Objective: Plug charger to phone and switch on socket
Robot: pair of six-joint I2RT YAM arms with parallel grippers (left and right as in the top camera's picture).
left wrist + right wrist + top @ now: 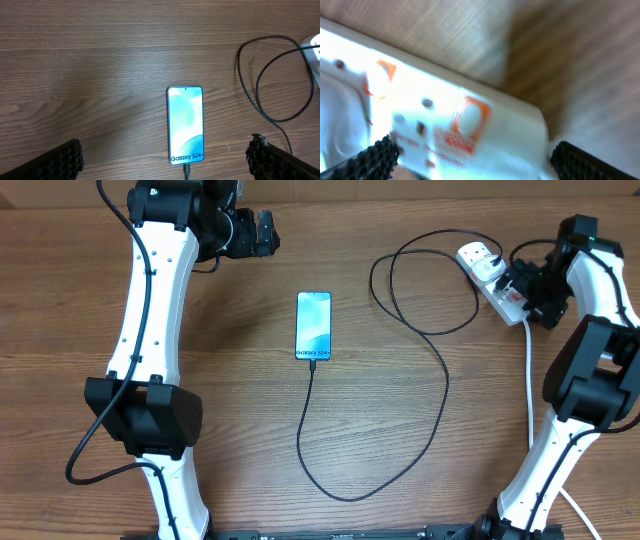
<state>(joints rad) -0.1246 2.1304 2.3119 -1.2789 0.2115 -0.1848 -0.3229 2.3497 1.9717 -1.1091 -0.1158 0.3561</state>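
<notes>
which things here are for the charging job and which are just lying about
For the job: phone, charger cable, power strip.
Just lying there: the strip's thick white lead, on the table; I see no other stray objects.

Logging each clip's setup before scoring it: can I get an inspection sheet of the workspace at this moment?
Surface: wood-grain table, no spills or marks seen.
Job's things: phone lies flat with its screen lit. The charger tip meets its bottom edge and seems plugged in. The socket is by the right arm; its switch state is too blurred to tell.
Clutter: nothing seen.
Grippers: left gripper open, apart from the phone. Right gripper open, over the socket's red switches.
Cables: charger loops loosely from phone to socket. Thick white lead runs toward the right arm's base.
Surroundings: nothing seen.
</notes>
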